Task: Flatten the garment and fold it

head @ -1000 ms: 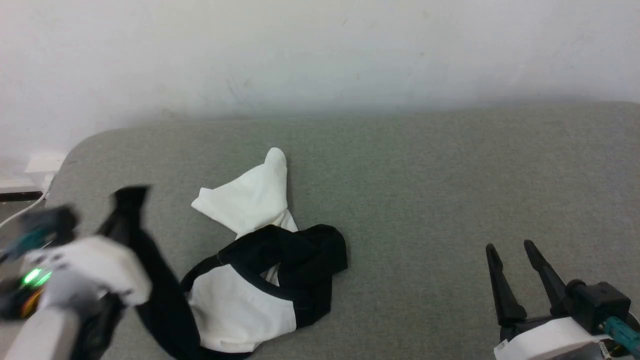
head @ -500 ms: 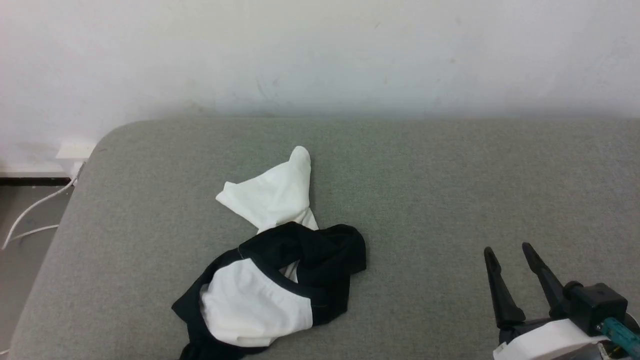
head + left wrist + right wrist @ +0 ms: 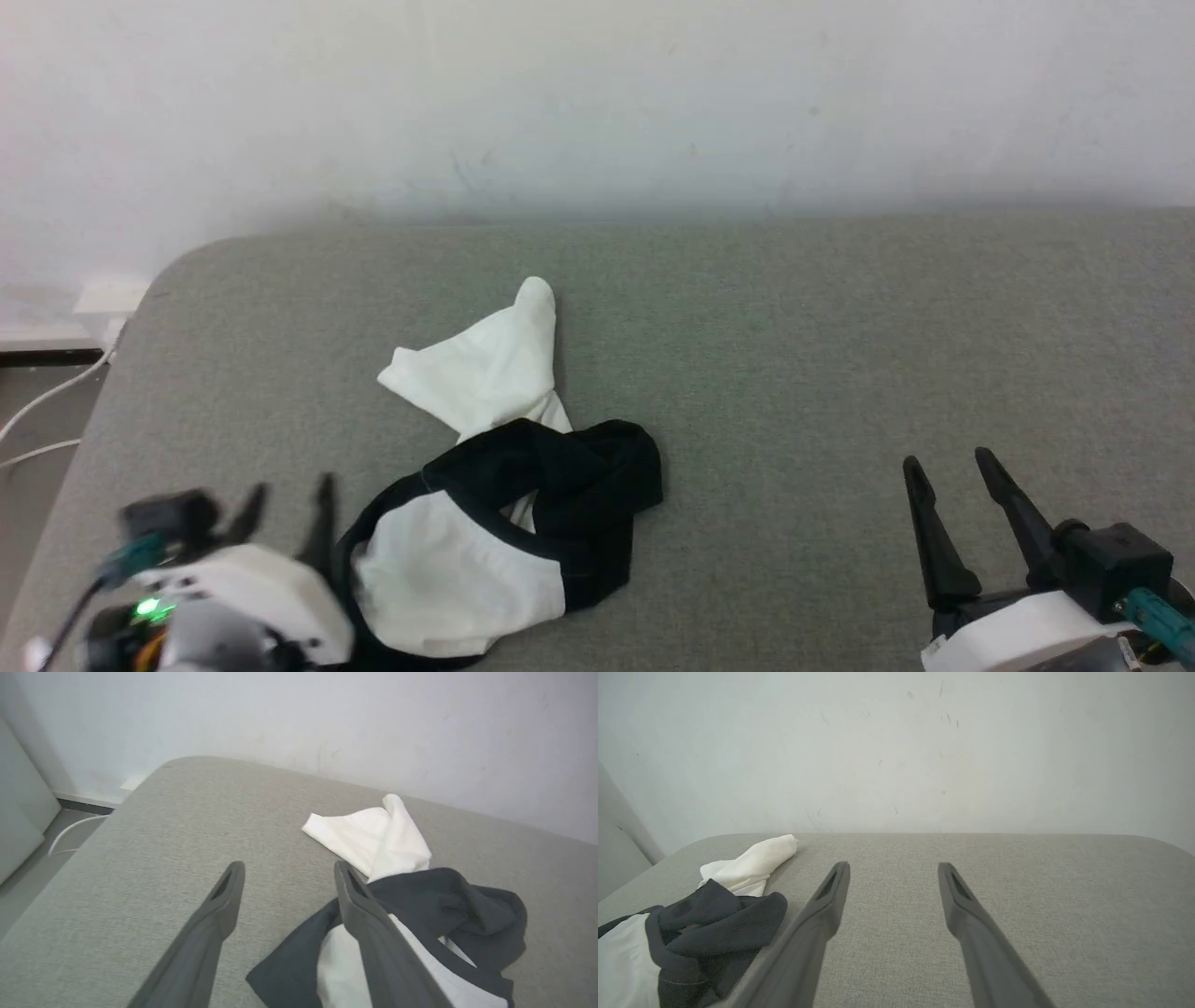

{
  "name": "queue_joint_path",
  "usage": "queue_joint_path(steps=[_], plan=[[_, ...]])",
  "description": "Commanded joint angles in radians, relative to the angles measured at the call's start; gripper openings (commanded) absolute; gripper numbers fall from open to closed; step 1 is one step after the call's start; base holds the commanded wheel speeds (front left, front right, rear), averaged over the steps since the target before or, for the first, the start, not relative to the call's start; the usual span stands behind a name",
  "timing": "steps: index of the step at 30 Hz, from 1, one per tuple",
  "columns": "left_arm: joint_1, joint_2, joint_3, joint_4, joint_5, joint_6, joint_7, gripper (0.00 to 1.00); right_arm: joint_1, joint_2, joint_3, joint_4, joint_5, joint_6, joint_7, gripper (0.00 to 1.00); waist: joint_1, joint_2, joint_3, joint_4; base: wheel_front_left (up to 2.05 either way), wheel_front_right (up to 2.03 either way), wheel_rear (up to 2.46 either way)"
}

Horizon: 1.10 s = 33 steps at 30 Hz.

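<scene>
Grey fabric-covered surface [image 3: 840, 373], rounded at its far left corner, backed by a plain white wall [image 3: 597, 93] with faint scuffs. At the foot of the wall, off the left corner, we note a small white box [image 3: 107, 297].

Garment [image 3: 485, 523]: crumpled in a heap, left of centre on the surface. A white fold points toward the wall. Black sleeve cloth is bunched across the middle. A white panel bordered in black lies nearest the robot, its near edge close to the bottom of the head view.

Left gripper [image 3: 291, 499]: low at the left in the head view, blurred, just beside the garment's near left edge. From the left wrist view we see its two fingers spread wide apart, with grey surface and, lower down, part of the garment in view between them. The finger [image 3: 366, 933] on that view's right side overlaps the black edge of the cloth. We cannot tell whether it touches the cloth or hangs above it.

Right gripper [image 3: 948, 462]: low at the right in the head view, well apart from the garment, with bare surface between the two. Its fingers stand wide apart and hold nothing. In the right wrist view we see grey surface between them and the garment off at that view's lower left.
</scene>
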Motion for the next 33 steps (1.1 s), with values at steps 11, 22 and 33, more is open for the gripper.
queue_joint_path(steps=[11, 22, 33], plan=[[-0.208, -0.046, -0.325, 0.222, 0.052, -0.2, 0.28, 1.0, -0.025, 0.002, 0.004, 0.015, 0.016, -0.002, -0.013, 1.0, 0.0, 0.0, 0.049, -0.088, 0.0, 0.0, 0.0], [-0.31, -0.1, -0.424, 0.429, 0.098, -0.255, 0.311, 0.0, -0.044, 0.002, 0.001, 0.036, 0.018, -0.002, -0.02, 1.0, 0.0, 0.0, 0.056, -0.119, 0.0, 0.0, 0.0], [-0.435, -0.249, -0.534, 0.323, 0.174, -0.317, 0.11, 0.0, -0.048, 0.002, -0.013, 0.023, 0.008, -0.002, -0.007, 1.0, 0.0, 0.0, 0.051, -0.124, 0.0, 0.0, 0.0]])
